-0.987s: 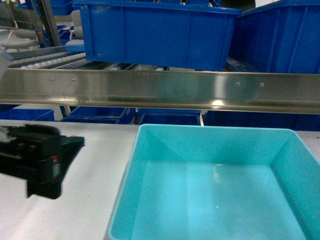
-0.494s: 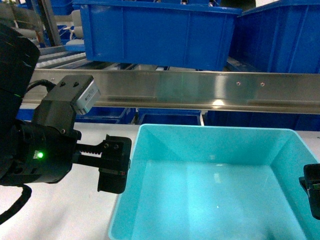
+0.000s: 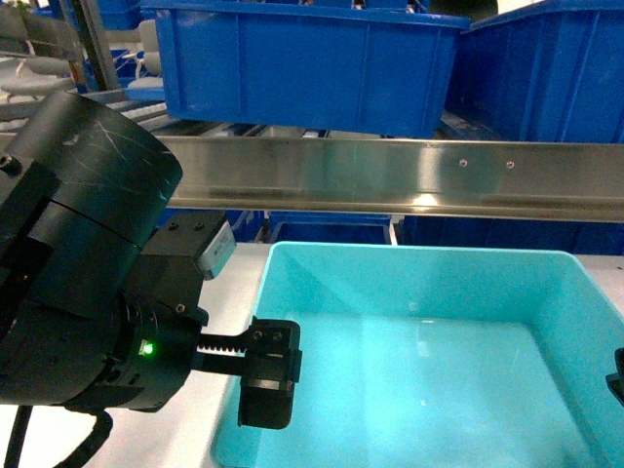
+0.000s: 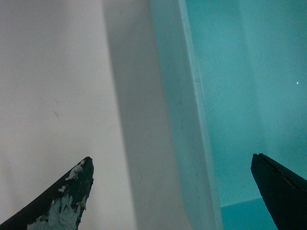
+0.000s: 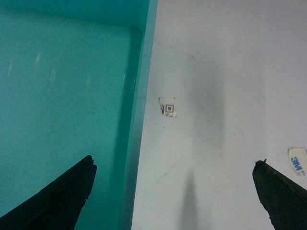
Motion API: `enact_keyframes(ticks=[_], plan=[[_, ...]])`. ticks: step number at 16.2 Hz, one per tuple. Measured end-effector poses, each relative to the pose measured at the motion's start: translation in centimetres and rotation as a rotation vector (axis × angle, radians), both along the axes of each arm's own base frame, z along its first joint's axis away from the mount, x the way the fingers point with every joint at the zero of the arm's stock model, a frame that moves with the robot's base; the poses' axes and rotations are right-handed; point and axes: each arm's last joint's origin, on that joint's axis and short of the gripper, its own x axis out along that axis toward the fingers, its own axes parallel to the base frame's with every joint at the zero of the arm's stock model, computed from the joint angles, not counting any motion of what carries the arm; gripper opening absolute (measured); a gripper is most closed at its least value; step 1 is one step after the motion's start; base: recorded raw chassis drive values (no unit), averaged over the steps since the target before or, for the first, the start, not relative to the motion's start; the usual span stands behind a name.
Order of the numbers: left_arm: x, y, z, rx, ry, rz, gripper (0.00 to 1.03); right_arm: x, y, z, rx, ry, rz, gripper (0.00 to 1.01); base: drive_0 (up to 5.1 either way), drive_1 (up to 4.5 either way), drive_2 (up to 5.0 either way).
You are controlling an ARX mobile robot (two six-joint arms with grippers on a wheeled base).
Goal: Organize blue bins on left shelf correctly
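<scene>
Steel left shelf [image 3: 390, 175] is spanning the upper frame, turquoise tub [image 3: 419, 292] is sitting lower right on the white table [image 3: 146, 263], left gripper [image 4: 172, 191] is straddling its left rim with jaws apart, right gripper [image 5: 175, 191] likewise spread over its right rim.

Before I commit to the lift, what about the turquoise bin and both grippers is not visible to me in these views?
- Turquoise bin, head view: near wall and front corners are cut off by the bottom edge.
- Right gripper: the head view shows only a sliver at the right edge; the wrist view shows open fingertips astride the bin's wall.
- Left gripper: open across the bin's left wall; contact with the wall cannot be told.
- Steel shelf: the dark blue bins hide some of its rollers.
</scene>
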Motion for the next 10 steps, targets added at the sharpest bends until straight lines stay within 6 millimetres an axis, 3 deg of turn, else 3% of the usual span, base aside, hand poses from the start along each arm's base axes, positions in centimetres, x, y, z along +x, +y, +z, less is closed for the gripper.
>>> enact_keyframes(ticks=[3,4,5,8,9,10], plan=[[0.2,0.0,-1.4,0.029,0.035,0.035,0.98,-0.7,0.0,-1.5,0.000,0.058,0.011,0.94,0.0,0.00,0.0],[-0.1,0.0,-2.0,0.031,0.080,0.048,0.98,-0.7,0.1,-1.9,0.000,0.066,0.017,0.74,0.0,0.00,0.0],[-0.2,-0.2,-2.2,0.029,0.089,0.053,0.89,-0.7,0.1,-2.0,0.001,0.069,0.019,0.63,0.0,0.00,0.0],[-0.4,-0.8,-2.3,0.043,0.101,0.060,0.45,-1.0,0.2,-2.2,0.033,0.071,0.056,0.22,0.0,0.00,0.0],[-0.4,-0.9,-2.2,0.041,0.098,0.058,0.37,-1.1,0.3,-2.3,0.068,0.071,0.059,0.13,0.0,0.00,0.0],[-0.3,-1.3,-2.1,0.038,0.076,0.048,0.12,-1.2,0.3,-2.3,0.126,0.064,0.027,0.07,0.0,0.00,0.0]])
